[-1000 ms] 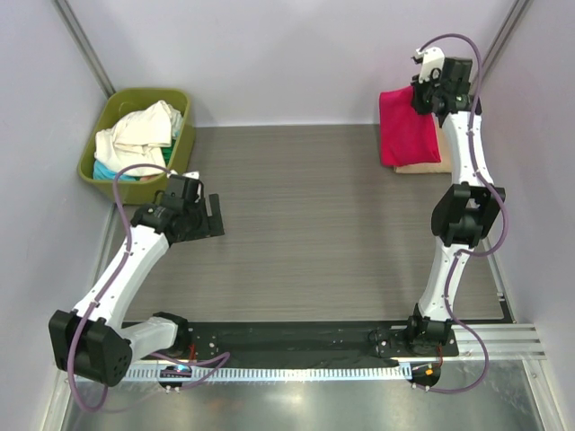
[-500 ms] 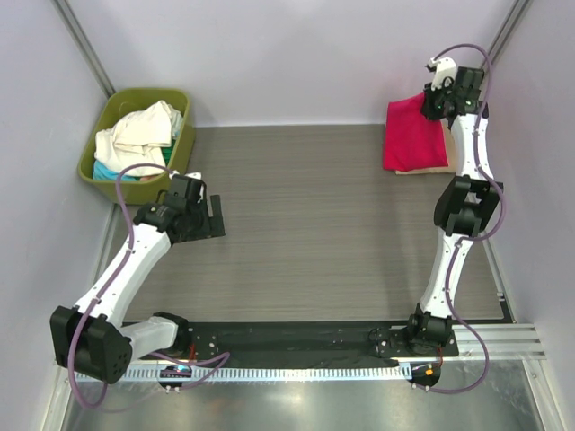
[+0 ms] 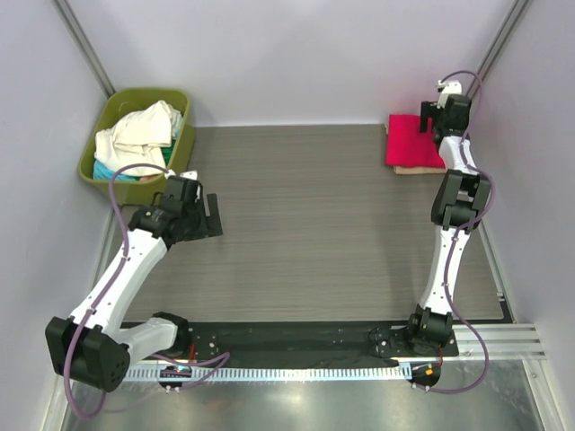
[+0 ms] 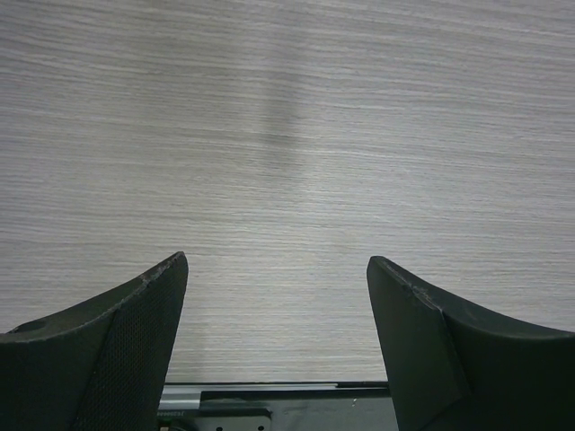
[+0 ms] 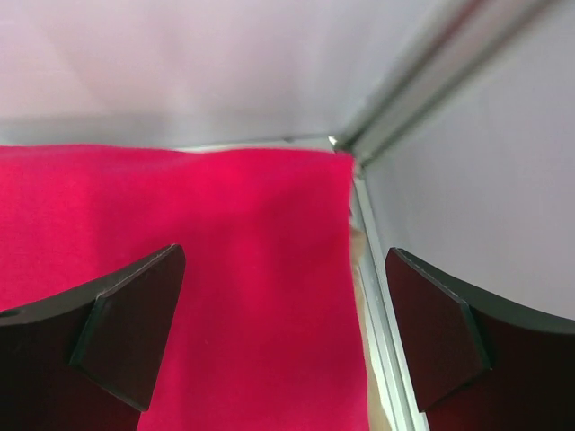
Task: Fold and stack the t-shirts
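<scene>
Your red t-shirt lies folded flat in the far right corner of the table, on top of the tan t-shirt. Only a thin strip of the tan one shows, along the near edge. From above the red fold looks almost square, so its long axis is hard to call; its edges run square with the walls. The right arm covers its right side.

Your right gripper hangs over that far right edge, fingers spread wide and nothing between them. In the wrist view red cloth fills the gap.

Your left gripper is also released, over bare wood.

The remaining shirts sit crumpled in the green tub: cream-white on top, with teal mostly buried.
</scene>
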Action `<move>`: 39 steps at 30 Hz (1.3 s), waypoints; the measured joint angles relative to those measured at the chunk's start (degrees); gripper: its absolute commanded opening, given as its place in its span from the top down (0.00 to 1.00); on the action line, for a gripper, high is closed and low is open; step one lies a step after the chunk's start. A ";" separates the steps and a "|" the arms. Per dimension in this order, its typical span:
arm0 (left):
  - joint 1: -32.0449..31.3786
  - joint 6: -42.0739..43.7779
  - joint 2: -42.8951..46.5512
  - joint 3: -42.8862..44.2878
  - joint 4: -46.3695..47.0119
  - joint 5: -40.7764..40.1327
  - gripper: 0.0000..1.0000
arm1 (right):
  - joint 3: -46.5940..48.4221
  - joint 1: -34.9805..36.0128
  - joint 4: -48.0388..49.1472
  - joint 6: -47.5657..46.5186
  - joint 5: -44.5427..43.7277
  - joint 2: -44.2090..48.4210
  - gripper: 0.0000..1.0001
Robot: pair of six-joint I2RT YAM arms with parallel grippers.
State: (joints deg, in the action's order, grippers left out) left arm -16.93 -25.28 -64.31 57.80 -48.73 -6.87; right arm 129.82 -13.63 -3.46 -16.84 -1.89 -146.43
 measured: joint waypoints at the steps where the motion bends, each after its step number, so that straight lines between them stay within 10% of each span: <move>1: 0.00 0.00 0.50 0.00 0.02 0.02 0.18 | -1.49 0.00 1.18 0.98 -1.57 0.42 0.00; 10: 0.00 0.04 3.56 0.00 0.07 0.92 0.17 | -16.11 0.00 4.15 14.40 -12.98 18.16 0.00; 18: 0.00 0.07 7.10 0.00 0.20 1.11 0.14 | -38.64 1.31 6.78 41.48 -2.23 46.10 0.00; 30: 0.02 0.20 9.77 0.00 0.48 1.99 0.00 | -81.35 40.68 11.02 43.82 -2.67 68.48 0.00; 39: 0.09 0.20 10.60 0.00 0.83 2.38 0.00 | -99.84 42.34 11.23 46.77 -0.31 85.40 0.01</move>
State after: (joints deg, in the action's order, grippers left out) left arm -16.84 -25.08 -53.71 57.80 -47.90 -4.49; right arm 29.98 28.71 7.77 29.93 -2.20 -61.04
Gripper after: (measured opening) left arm 0.996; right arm 0.996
